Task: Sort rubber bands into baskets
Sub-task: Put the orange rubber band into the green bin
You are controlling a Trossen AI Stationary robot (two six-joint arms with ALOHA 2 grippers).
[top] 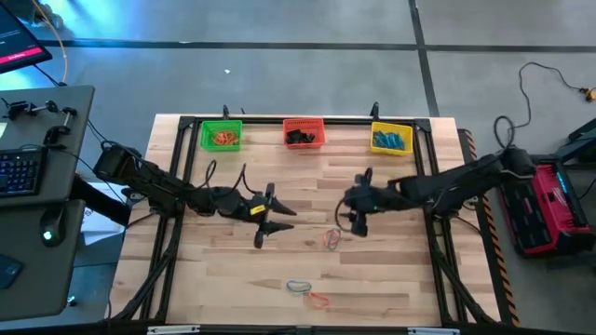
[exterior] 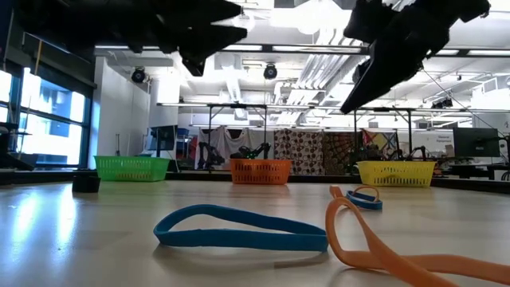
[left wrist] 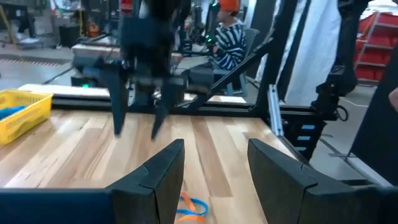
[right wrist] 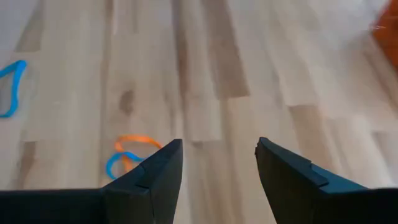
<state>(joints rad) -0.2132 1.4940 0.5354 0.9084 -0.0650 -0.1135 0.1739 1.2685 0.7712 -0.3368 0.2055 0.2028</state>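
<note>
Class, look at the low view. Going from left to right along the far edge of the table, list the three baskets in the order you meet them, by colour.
green basket → red-orange basket → yellow basket

You've got a light wood counter (top: 391,279) on grey floor (top: 279,74), big windows (exterior: 40,119) one side, ceiling lights (exterior: 319,16) overhead, seated person in stripes (left wrist: 227,40) behind.

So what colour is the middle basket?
Red-orange; the middle basket shows best in the low view.
</note>
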